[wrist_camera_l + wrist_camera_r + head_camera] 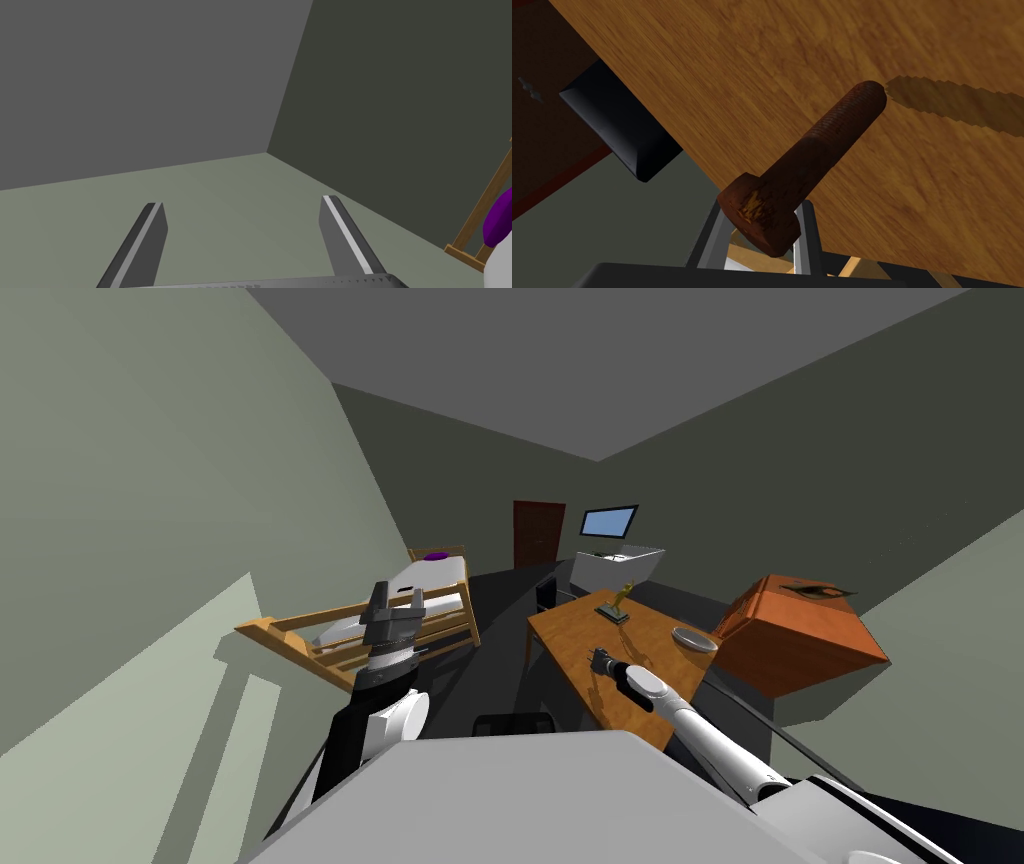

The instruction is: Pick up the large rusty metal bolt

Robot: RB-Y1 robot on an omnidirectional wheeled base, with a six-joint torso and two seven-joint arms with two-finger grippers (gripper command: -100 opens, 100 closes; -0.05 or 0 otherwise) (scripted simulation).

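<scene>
Rusty bolt [812, 165] gripped by its head in the right hand [600, 663], near the tabletop [937, 200] edge.
Its shank juts over the wood with its shadow meeting its tip, so the lift has not yet begun; the next move calls for a steady raise with a firm grip. The left hand [242, 205] is open.

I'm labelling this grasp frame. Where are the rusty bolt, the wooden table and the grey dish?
rusty bolt [817, 152]: right wrist view, middle of its shank.
wooden table [737, 75]: right wrist view, bare top near the edge.
grey dish [694, 639]: head view, its centre.
</scene>
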